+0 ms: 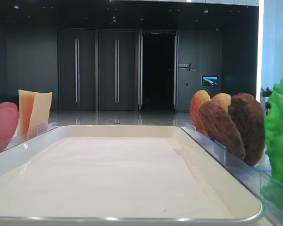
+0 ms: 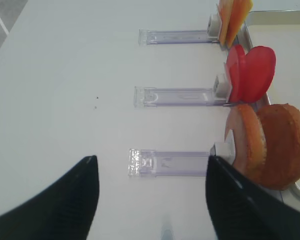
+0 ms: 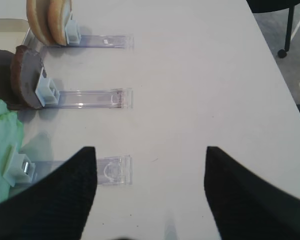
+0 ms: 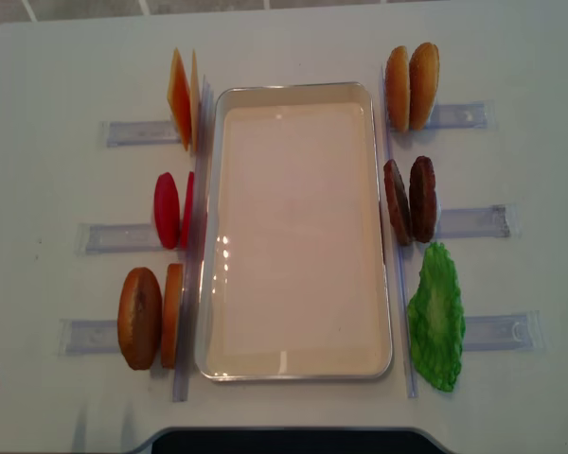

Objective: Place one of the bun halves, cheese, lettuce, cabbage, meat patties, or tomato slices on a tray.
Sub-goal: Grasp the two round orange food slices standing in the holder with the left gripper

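The white tray [image 4: 293,236] lies in the table's middle with nothing on it. On its left stand cheese [image 4: 182,99], tomato slices [image 4: 170,210] and bun halves [image 4: 150,317]. On its right stand more bun halves [image 4: 412,87], meat patties [image 4: 410,200] and lettuce [image 4: 437,317]. Cabbage is out of view. My left gripper [image 2: 151,158] hovers open short of the clear holder left of the bun halves [image 2: 270,145], touching nothing. Over bare table right of the lettuce [image 3: 2,145], my right gripper [image 3: 150,149] is open and holds nothing.
Each food stands in a clear plastic rail [image 4: 473,222] that runs outward from the tray. A dark bar [image 4: 284,441] lies along the table's near edge. In the right wrist view the table edge [image 3: 280,85] and a chair caster [image 3: 282,52] show.
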Tool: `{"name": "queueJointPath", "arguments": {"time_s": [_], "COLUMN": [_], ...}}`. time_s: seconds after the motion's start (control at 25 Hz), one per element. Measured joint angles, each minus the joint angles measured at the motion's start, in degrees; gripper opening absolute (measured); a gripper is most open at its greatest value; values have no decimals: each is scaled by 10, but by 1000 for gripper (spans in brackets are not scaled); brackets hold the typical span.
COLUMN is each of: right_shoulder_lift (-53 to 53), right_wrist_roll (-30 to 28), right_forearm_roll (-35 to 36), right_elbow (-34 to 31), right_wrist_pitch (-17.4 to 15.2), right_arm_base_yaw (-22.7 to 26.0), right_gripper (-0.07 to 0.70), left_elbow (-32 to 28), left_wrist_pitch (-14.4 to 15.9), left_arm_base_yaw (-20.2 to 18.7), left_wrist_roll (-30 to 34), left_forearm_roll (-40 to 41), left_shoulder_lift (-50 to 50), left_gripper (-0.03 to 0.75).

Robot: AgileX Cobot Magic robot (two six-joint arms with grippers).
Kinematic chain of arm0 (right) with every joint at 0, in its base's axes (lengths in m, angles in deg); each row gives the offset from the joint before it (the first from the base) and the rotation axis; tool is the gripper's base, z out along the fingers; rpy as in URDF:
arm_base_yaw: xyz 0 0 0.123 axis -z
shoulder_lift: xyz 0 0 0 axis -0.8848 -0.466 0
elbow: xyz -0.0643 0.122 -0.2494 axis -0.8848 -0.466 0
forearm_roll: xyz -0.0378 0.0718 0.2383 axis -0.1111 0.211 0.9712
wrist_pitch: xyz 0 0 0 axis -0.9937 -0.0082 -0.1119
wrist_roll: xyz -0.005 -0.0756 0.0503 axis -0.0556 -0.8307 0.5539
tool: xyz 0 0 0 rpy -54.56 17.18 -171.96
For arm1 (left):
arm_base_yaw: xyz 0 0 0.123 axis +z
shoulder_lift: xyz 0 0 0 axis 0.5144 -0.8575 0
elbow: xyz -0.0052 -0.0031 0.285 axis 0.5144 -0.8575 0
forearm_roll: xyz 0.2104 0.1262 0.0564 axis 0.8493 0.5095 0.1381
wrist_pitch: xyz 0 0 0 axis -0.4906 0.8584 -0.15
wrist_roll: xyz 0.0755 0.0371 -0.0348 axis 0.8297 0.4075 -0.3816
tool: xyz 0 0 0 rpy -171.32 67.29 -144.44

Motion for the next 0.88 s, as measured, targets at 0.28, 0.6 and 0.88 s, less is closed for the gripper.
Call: {"name": "queueJointPath", "arguments": {"time_s": [0.28,0.6,0.88], "right_shoulder_lift": [0,0,0], "right_wrist_roll": [0,0,0], "right_forearm_roll": [0,0,0], "right_elbow": [0,0,0], "right_wrist_pitch": [0,0,0], "right_arm_base_yaw": [0,0,0], "right_gripper": [470,470,470], "left_elbow": [0,49,152], "left_wrist_pitch": [0,52,81], "left_arm_base_yaw": [0,0,0], "left_wrist_roll": [0,-18,-63], "left_forearm_roll": [0,-1,-17], "left_shoulder_lift": [0,-88,-234], "left_gripper": [506,506,506]}}
